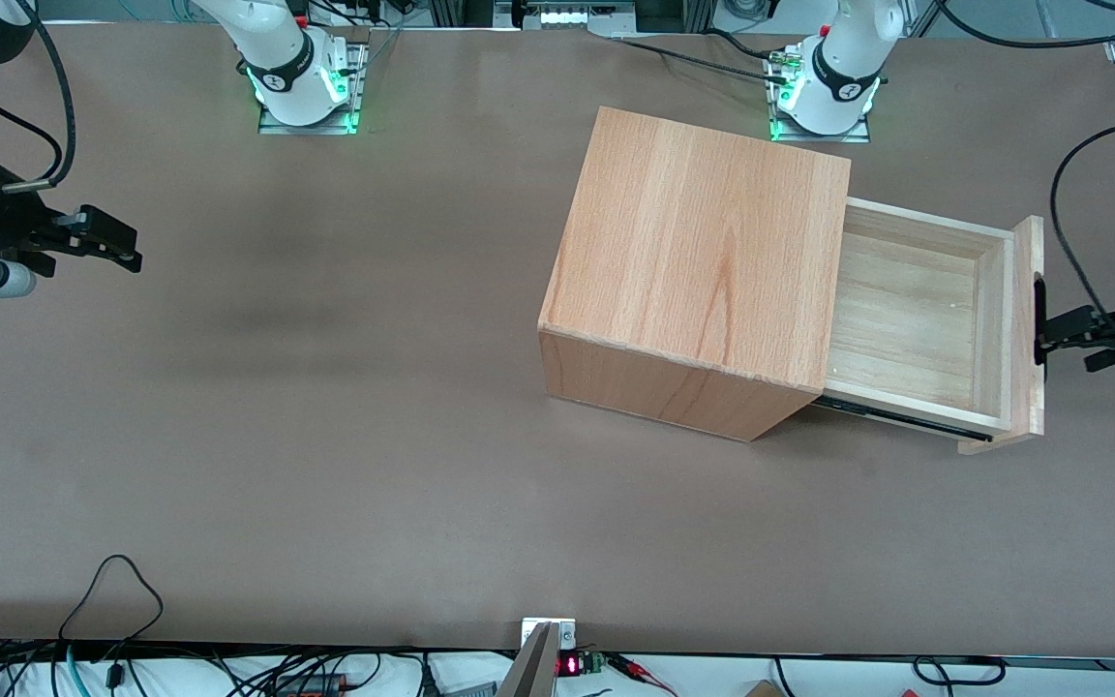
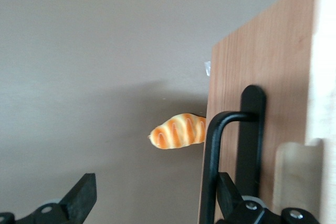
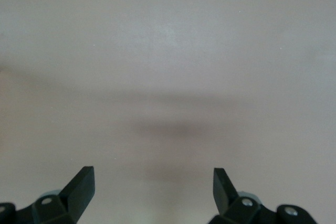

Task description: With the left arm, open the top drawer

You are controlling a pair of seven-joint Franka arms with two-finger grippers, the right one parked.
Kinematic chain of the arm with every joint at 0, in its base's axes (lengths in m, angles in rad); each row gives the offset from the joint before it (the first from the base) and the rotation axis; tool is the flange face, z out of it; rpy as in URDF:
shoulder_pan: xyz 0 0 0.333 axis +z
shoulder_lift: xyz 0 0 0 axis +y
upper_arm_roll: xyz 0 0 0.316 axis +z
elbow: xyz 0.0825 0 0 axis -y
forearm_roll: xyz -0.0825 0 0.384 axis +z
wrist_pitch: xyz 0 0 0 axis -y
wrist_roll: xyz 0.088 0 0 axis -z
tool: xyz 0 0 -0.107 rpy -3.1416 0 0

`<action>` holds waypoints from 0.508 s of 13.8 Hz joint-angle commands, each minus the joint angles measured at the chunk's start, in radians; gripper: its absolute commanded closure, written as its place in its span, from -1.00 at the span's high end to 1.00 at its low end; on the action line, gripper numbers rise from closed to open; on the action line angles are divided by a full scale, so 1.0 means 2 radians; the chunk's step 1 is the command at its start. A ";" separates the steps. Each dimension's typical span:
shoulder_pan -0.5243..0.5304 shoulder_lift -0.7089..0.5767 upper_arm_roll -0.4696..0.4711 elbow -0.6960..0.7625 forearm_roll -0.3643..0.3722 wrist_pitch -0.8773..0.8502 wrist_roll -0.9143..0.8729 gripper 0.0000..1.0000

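Observation:
The top drawer [image 1: 995, 329] stands pulled out of the wooden cabinet [image 1: 703, 252] toward the working arm's end of the table, and its pale inside is bare. Its flat front panel [image 1: 1032, 254] carries the black bar handle [image 1: 1039, 319]. The left arm's gripper [image 1: 1066, 344] is at the handle, level with the drawer front. In the left wrist view the gripper [image 2: 156, 188] is open. One finger [image 2: 227, 188] sits between the handle bar [image 2: 210, 166] and the front panel [image 2: 273, 77]. The other finger [image 2: 84, 190] stands well apart over the table.
A small orange-and-cream striped bread-shaped object [image 2: 176, 131] lies on the brown table beside the drawer front; it is hidden in the front view. The two arm bases [image 1: 828, 87] stand at the table edge farthest from the front camera. A black cable loop [image 1: 117, 595] lies near the front edge.

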 commanded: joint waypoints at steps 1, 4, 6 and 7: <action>-0.005 -0.003 0.013 0.035 0.037 -0.029 -0.023 1.00; -0.009 -0.016 0.014 0.041 0.040 -0.062 -0.026 1.00; -0.021 -0.027 0.016 0.076 0.070 -0.121 -0.075 1.00; -0.029 -0.035 0.016 0.093 0.089 -0.151 -0.110 1.00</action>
